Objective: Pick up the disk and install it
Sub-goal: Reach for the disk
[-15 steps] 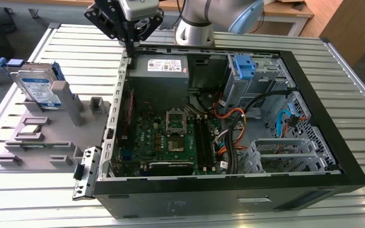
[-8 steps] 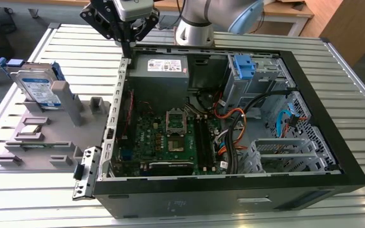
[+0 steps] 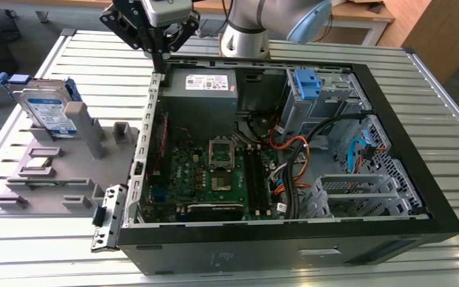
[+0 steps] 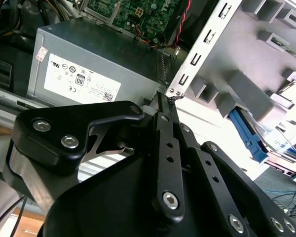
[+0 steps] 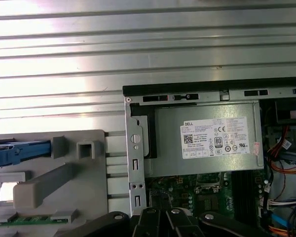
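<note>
The disk (image 3: 48,110), a silver drive with a white-and-blue label in a blue caddy, stands on edge in a grey holder (image 3: 62,161) at the exterior view's left. Its blue caddy edge shows in the first wrist view (image 5: 20,152) and the second wrist view (image 4: 246,134). My gripper (image 3: 160,66) hangs above the far corner of the open computer case (image 3: 421,179), beside the power supply (image 3: 210,84), well apart from the disk. In the second wrist view the gripper (image 4: 168,98) has its black fingers pressed together with nothing between them.
The case lies open on a slatted metal table (image 3: 453,107), showing the motherboard (image 3: 213,173), cables and metal drive cages (image 3: 357,191). A lone blue plastic bracket (image 3: 305,81) sits in a bay at the case's far side. The arm's base (image 3: 245,36) stands behind the case.
</note>
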`<state>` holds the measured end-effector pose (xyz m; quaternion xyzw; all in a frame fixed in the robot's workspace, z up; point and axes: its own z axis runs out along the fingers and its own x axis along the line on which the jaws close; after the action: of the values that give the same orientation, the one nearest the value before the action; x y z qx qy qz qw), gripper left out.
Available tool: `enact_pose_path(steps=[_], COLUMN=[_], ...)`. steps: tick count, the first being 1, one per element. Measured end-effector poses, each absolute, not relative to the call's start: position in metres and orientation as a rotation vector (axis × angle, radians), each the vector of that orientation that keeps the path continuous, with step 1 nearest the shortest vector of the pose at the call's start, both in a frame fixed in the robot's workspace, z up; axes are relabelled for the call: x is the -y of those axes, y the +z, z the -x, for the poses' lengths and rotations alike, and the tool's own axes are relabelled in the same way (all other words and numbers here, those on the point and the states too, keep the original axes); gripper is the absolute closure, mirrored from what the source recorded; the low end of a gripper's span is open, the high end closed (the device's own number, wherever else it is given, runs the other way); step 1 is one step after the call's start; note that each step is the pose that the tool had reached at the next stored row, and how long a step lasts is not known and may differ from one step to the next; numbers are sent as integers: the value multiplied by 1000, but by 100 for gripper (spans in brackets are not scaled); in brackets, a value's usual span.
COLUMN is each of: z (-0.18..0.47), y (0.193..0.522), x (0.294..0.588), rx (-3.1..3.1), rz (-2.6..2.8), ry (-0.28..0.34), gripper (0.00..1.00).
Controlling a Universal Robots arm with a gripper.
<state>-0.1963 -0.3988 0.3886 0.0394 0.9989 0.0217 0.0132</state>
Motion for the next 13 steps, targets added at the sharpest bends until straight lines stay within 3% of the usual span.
enact_pose_path(steps=[13], z=[206], y=[387], x=[396], rx=[-3112], rz=[-123], ry=[68], gripper=[89])
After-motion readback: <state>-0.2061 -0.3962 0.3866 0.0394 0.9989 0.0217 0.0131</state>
